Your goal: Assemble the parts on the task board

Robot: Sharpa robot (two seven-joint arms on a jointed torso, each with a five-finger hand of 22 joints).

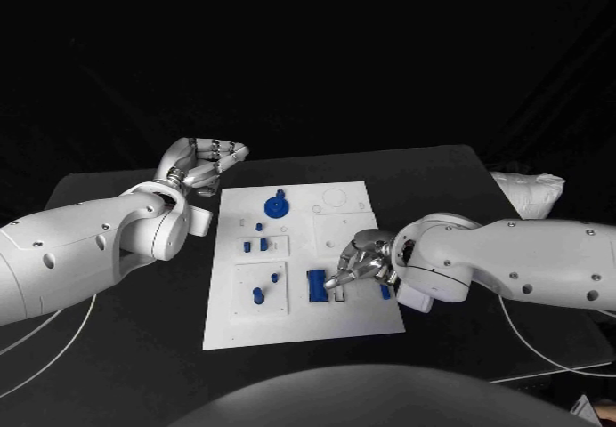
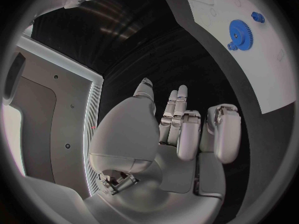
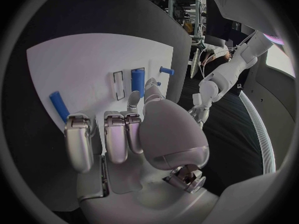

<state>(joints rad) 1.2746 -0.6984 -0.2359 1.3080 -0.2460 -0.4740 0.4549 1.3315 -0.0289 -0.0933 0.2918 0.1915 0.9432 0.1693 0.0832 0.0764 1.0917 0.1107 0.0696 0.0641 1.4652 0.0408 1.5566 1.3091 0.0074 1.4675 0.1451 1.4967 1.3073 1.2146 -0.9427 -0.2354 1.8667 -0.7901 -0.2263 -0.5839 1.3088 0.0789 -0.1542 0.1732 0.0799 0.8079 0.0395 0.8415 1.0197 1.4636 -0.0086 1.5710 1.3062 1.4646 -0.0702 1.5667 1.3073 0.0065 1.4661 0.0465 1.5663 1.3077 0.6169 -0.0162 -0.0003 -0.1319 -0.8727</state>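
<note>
The white task board (image 1: 303, 313) lies in the middle of the black table. On it are a blue gear (image 1: 276, 206), two small blue parts (image 1: 257, 245), a pair of blue pieces (image 1: 264, 294) and a blue cylinder (image 1: 316, 286) lying on its side. My right hand (image 1: 360, 265) hovers well over the board's right half with its fingers curled, fingertips well clear of the cylinder (image 3: 137, 79), and nothing visible in its grasp. A blue bar (image 3: 60, 103) and a short blue peg (image 3: 166, 70) lie near it. My left hand (image 1: 203, 163) hangs off the board's far left corner, fingers curled on nothing (image 2: 181, 129).
The gear (image 2: 241, 32) and the board's edge (image 2: 274, 79) show past my left hand. An empty slot (image 3: 118, 83) sits beside the cylinder. A white cloth-like bundle (image 1: 529, 191) lies at the table's far right. White cables run along the table's near corners.
</note>
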